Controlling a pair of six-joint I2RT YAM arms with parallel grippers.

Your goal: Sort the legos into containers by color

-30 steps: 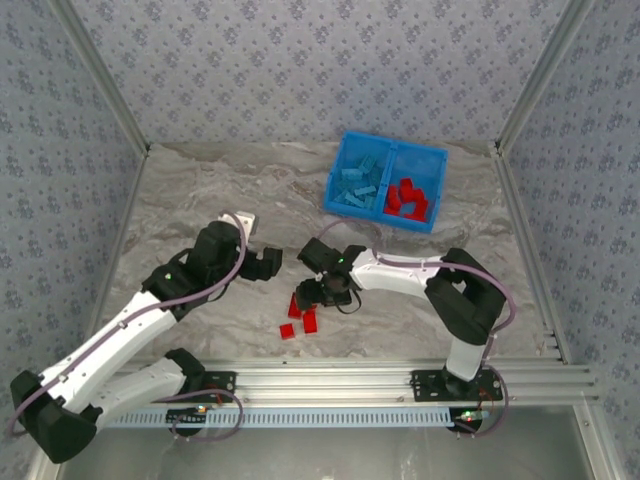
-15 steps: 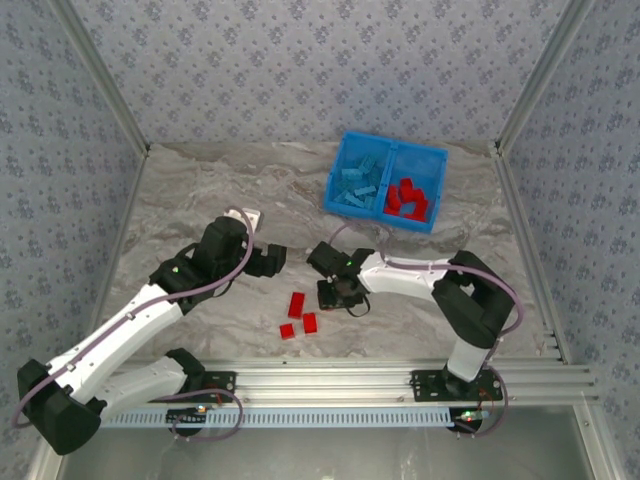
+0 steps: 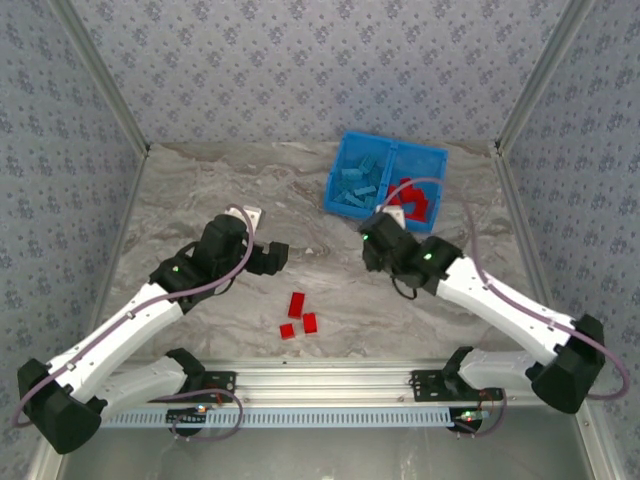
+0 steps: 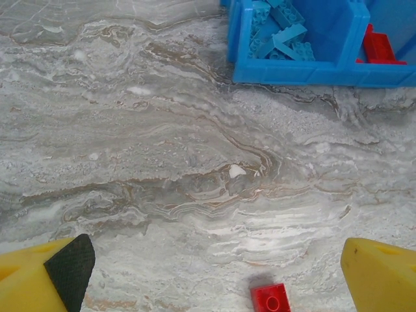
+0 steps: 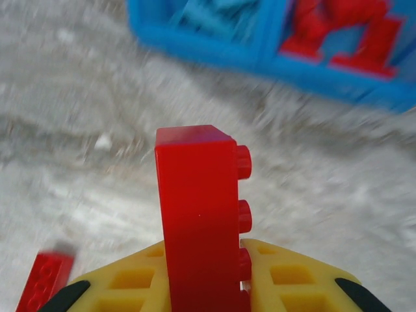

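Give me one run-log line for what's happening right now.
right gripper: shut on red lego, near blue bin | left gripper: open, above table | unsorted: three red legos

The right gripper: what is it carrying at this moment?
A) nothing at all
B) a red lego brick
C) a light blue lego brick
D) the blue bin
B: in the right wrist view a red lego brick stands upright, clamped in the right gripper.
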